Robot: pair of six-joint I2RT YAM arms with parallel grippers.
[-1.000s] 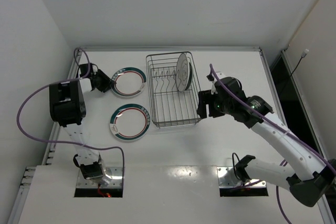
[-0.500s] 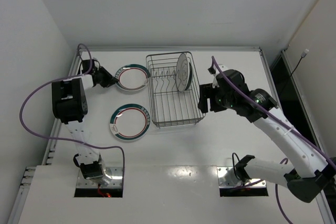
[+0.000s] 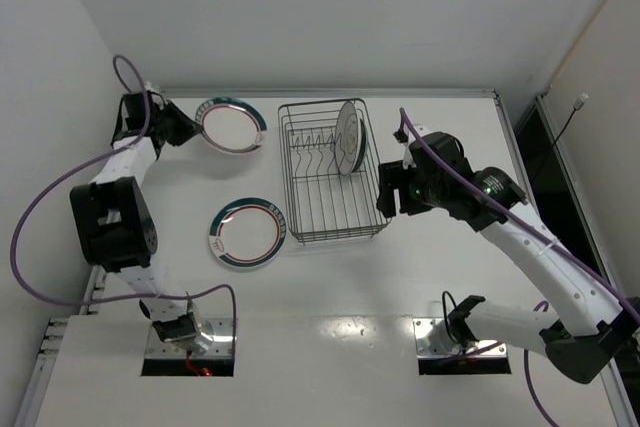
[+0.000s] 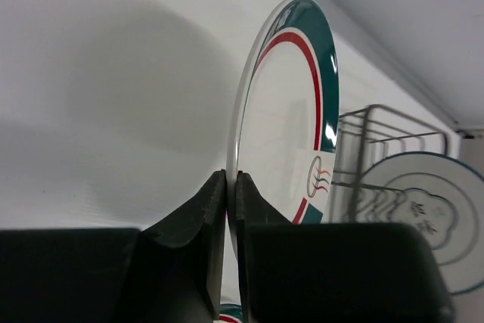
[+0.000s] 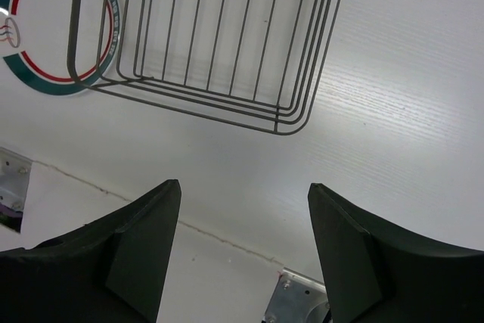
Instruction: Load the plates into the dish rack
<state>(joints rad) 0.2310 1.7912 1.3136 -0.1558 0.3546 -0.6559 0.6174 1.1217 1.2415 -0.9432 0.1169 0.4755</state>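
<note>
My left gripper (image 3: 186,128) is shut on the rim of a white plate with green-and-red rings (image 3: 232,125), held tilted off the table at the back left. In the left wrist view the fingers pinch its edge (image 4: 232,181) and the plate (image 4: 287,111) stands on edge. A second such plate (image 3: 247,232) lies flat left of the dish rack (image 3: 291,179). A white plate with a grey scalloped line (image 3: 349,137) stands upright in the rack's far end. My right gripper (image 3: 392,193) hangs open just right of the rack, nothing between its fingers (image 5: 246,194).
In the right wrist view the rack's near corner (image 5: 295,115) and the flat plate (image 5: 30,73) lie below the gripper. Two metal mounting plates (image 3: 188,332) (image 3: 440,335) sit at the near edge. A raised rim (image 3: 320,93) and white walls bound the table.
The left gripper closed on the far plate's rim, then lifted and tipped it toward the back left corner. The right gripper stayed open beside the rack, shifting only slightly.
</note>
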